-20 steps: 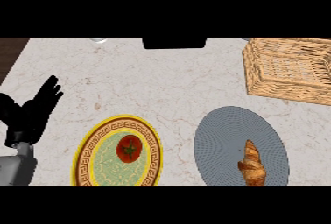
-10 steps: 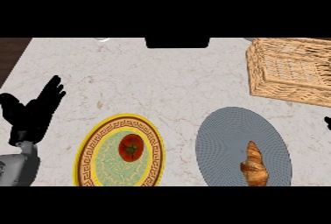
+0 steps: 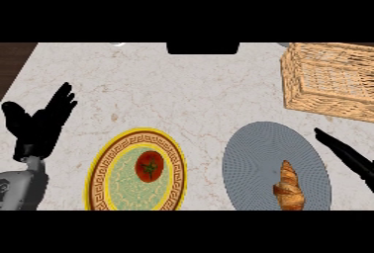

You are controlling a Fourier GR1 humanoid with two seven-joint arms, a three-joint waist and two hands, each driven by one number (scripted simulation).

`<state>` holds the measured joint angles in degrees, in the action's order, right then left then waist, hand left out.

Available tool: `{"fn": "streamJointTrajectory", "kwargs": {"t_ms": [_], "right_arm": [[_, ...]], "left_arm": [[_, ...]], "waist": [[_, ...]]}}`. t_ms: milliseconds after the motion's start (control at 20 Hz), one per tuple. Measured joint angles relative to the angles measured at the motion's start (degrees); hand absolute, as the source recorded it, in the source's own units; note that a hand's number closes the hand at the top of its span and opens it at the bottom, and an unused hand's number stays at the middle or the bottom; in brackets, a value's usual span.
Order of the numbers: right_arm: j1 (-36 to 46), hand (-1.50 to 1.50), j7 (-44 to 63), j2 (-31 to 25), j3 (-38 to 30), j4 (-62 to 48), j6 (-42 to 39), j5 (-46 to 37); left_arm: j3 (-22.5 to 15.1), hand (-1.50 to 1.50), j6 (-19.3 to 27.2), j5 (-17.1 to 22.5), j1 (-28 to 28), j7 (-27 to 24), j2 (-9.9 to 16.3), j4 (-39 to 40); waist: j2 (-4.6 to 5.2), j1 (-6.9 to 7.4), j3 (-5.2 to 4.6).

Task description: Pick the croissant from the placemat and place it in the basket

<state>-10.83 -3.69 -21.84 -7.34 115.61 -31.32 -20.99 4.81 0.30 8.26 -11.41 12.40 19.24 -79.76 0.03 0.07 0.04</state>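
Croissant (image 3: 289,187) on near half of grey placemat (image 3: 276,167), basket (image 3: 332,79) beyond placemat. Right hand (image 3: 349,155) at placemat's right edge, fingers straight, holding nothing. Lower over croissant's middle, curl around its width before lifting. Left hand (image 3: 40,123) spread, resting far left of placemat.

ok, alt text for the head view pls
A croissant lies on a grey placemat, the right hand open beside it at the right edge. A wicker basket stands beyond; a tomato sits on a yellow plate; the left hand rests open at left.
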Motion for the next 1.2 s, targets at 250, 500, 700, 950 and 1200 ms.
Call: {"fn": "streamJointTrajectory", "kwargs": {"t_ms": [250, 500, 700, 950, 1200], "right_arm": [[1.44, -1.5, -2.87, 2.61, 4.68, -7.12, 3.95, -8.72], [2.03, -1.5, -5.49, 2.33, 6.23, -12.76, 5.1, -13.79], [1.81, -1.5, -7.08, 2.49, 6.86, -14.92, 5.64, -16.76], [1.27, -1.5, -9.04, 2.72, 5.49, -14.85, 4.67, -17.29], [1.02, -1.5, -11.82, 2.51, 4.26, -15.67, 2.66, -16.33]], "left_arm": [[0.3, 0.0, -0.11, -0.86, -0.39, 0.15, -0.95, 0.33], [1.32, 0.0, -0.89, -1.46, -0.26, -0.25, -1.04, 0.68], [1.45, 0.0, -0.86, -2.0, 0.3, 1.28, -2.0, -1.47], [2.08, 0.0, -1.22, -3.06, 1.04, 1.73, -2.98, -2.85], [3.36, 0.0, -2.28, -3.74, -0.76, -0.22, -3.01, 1.01]], "waist": [[0.01, -0.02, -0.02], [-0.01, -0.07, -0.04], [-0.03, -0.11, -0.02], [-0.05, -0.16, -0.04], [-0.03, -0.26, -0.04]]}}
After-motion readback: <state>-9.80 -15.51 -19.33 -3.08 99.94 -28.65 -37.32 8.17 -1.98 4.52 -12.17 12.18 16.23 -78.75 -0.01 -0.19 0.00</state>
